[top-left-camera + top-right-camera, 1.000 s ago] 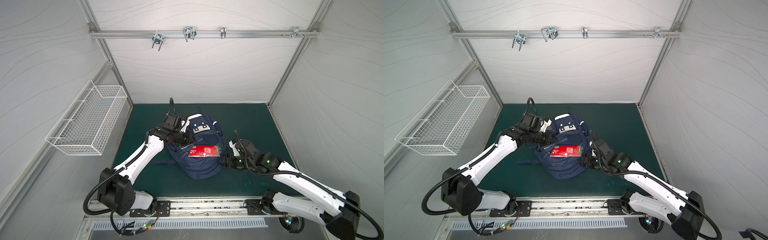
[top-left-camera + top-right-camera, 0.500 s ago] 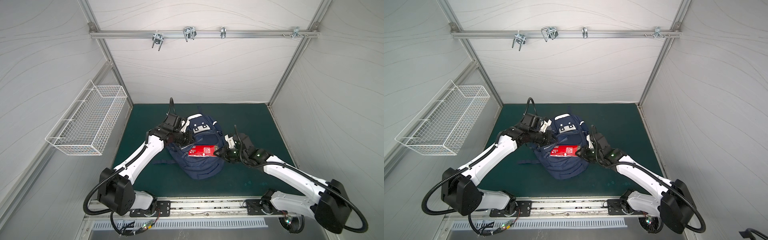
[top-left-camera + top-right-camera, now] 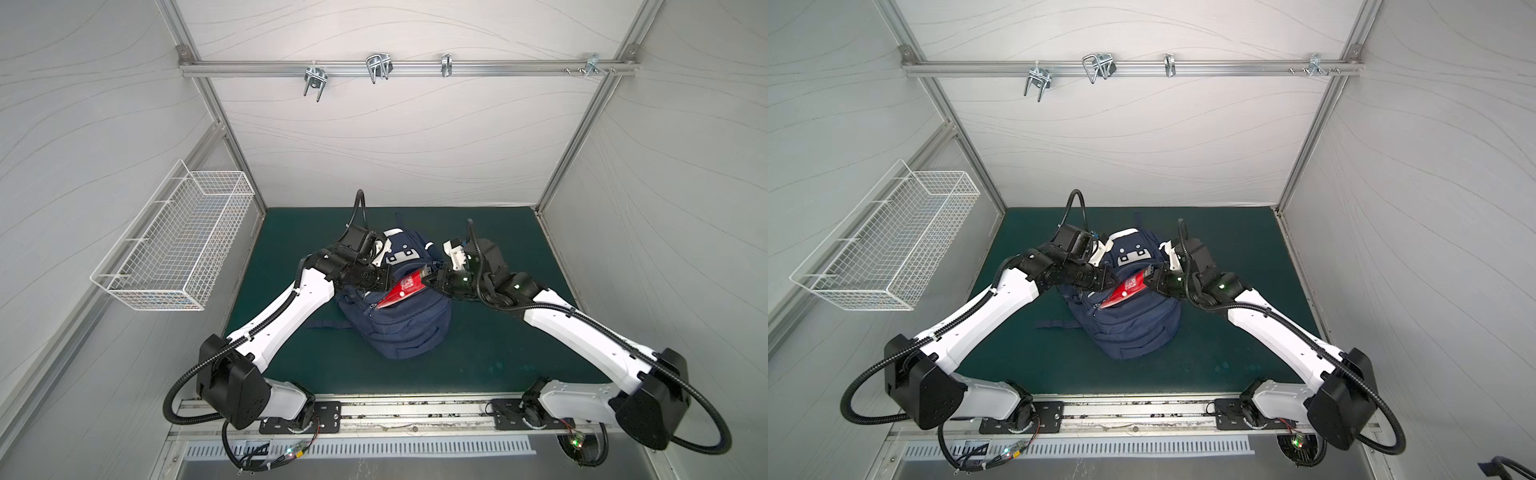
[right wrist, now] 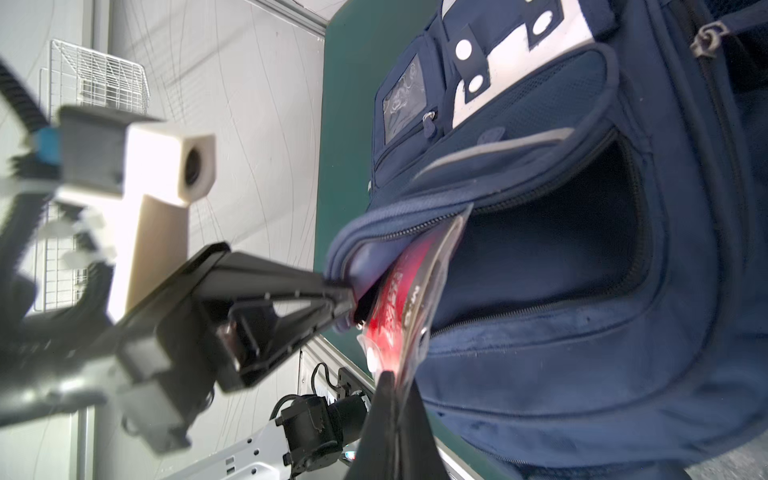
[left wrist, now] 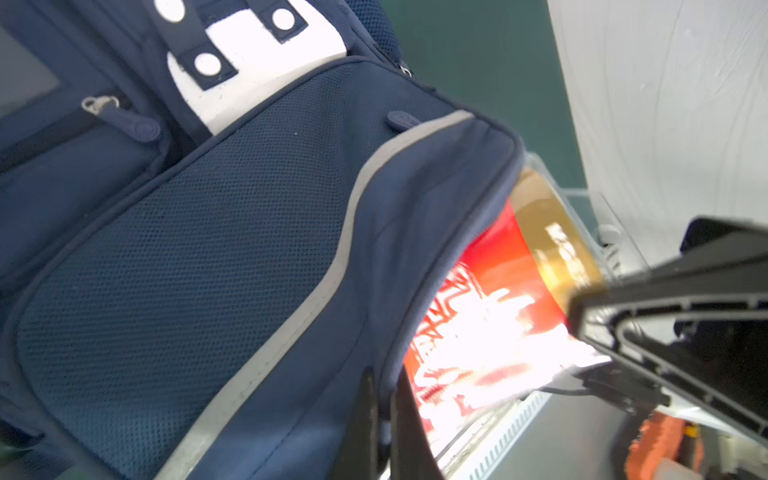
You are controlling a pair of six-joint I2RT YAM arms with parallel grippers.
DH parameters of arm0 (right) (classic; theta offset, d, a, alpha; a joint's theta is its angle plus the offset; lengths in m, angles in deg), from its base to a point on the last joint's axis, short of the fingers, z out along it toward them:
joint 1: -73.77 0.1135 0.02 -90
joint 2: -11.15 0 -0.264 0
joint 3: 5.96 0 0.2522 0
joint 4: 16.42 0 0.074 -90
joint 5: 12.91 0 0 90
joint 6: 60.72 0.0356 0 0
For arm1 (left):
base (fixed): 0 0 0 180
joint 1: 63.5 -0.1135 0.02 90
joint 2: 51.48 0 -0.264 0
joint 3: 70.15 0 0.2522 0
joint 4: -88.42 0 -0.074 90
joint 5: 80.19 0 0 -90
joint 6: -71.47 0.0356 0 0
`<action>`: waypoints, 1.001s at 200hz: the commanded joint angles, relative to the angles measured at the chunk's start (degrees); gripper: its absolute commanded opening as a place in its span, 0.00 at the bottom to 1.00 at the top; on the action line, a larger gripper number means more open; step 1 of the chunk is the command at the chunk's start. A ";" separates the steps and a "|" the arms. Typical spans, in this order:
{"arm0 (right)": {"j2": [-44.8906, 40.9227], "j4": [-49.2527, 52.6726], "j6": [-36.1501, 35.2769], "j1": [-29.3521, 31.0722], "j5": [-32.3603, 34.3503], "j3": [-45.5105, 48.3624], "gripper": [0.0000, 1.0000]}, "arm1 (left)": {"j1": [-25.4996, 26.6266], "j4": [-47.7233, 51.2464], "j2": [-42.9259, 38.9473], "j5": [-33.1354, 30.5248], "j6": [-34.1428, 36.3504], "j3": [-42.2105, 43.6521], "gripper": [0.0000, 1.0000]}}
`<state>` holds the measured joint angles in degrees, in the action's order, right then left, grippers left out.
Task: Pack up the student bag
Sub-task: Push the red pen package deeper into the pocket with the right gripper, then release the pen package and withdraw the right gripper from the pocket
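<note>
The navy fabric bag is lying on the green matted surface, with its mesh-textured front pocket gaping open. The left claw is pinching the pocket's zippered rim and lifting it. The right claw is clamping the clear sealed end of a flat, glossy red packet, which is slanting into the opening.
</note>
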<state>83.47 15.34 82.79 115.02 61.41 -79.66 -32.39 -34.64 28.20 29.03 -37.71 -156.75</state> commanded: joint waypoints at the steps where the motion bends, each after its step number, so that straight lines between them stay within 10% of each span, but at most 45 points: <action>1: 4.16 -1.96 0.95 -0.22 -0.45 0.36 0.00 | 1.88 -2.38 -2.21 2.49 2.13 -5.30 0.00; 87: 12.41 -22.96 12.57 -0.85 -2.86 5.21 0.00 | 2.06 -6.71 -2.06 7.16 -0.42 -3.36 0.00; 200: -4.97 -11.75 18.82 -4.45 4.46 12.83 0.00 | 2.18 -7.84 -4.45 3.02 3.35 -0.18 0.00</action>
<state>78.53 5.09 98.27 109.58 63.59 -67.56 -30.49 -36.83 25.81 28.94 -36.03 -155.42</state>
